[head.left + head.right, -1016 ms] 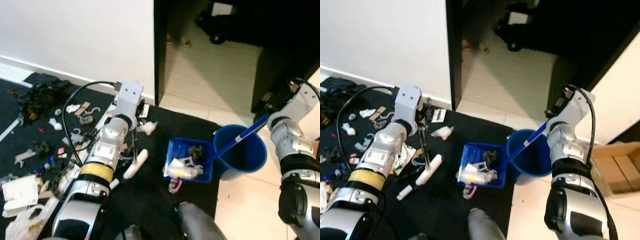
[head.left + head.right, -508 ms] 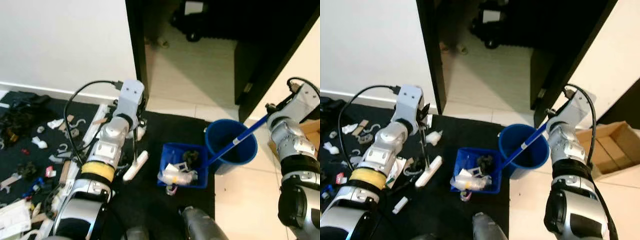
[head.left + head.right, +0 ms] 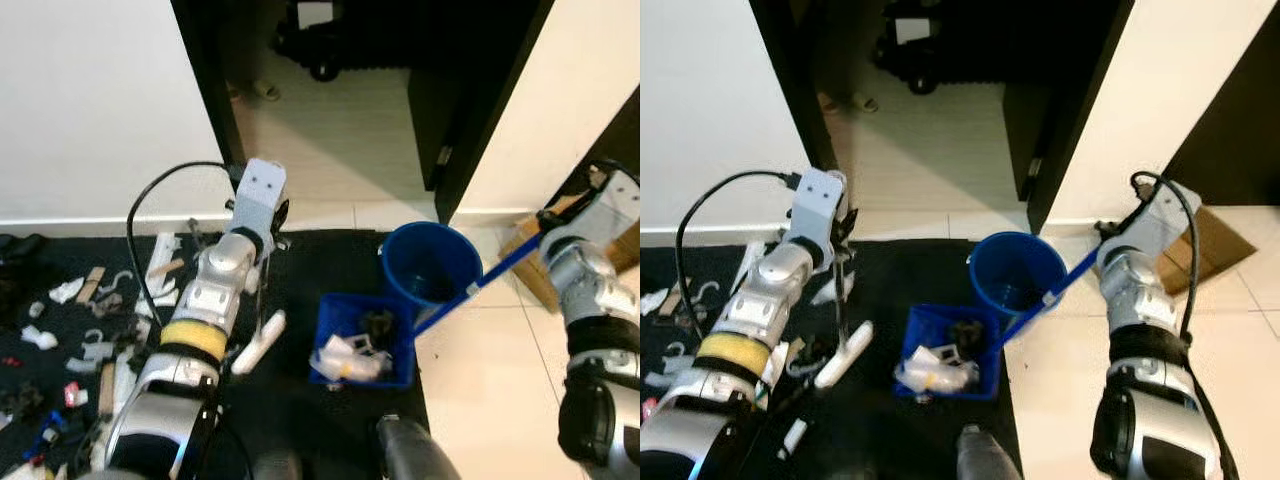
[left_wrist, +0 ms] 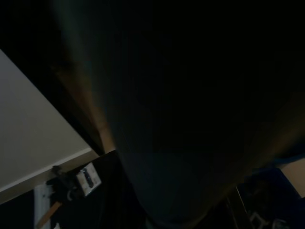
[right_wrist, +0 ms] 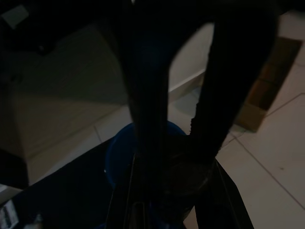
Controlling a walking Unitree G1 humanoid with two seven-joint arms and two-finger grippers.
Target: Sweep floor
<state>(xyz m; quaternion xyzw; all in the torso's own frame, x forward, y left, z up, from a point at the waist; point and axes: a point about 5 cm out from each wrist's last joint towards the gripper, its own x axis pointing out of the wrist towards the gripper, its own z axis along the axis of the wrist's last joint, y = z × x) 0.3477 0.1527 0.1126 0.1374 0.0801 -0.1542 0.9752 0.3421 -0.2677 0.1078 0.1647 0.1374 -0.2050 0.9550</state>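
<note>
My left gripper (image 3: 270,218) is shut on the thin handle of a small broom (image 3: 258,341), whose white head rests on the black mat (image 3: 300,400). My right gripper (image 3: 548,220) is shut on the long blue handle (image 3: 480,285) of a blue dustpan (image 3: 330,310). The dustpan sits on the mat and holds several pieces of white and dark litter. A blue bucket (image 3: 384,262) stands just beyond the dustpan at the mat's edge, and the handle crosses its rim. The right wrist view looks down past dark fingers (image 5: 228,86) onto the bucket (image 5: 119,152).
Scattered litter (image 3: 90,310) covers the mat at the left. A white wall (image 3: 90,120) and a dark open doorway (image 3: 330,90) lie ahead. A cardboard box (image 3: 528,270) stands on the pale tiles at the right. My own leg (image 3: 410,455) shows at the bottom.
The whole view has swung to the right, bringing more of the cardboard box into sight. Both arms keep their hold. The dustpan now lies in front of the bucket rather than beside it.
</note>
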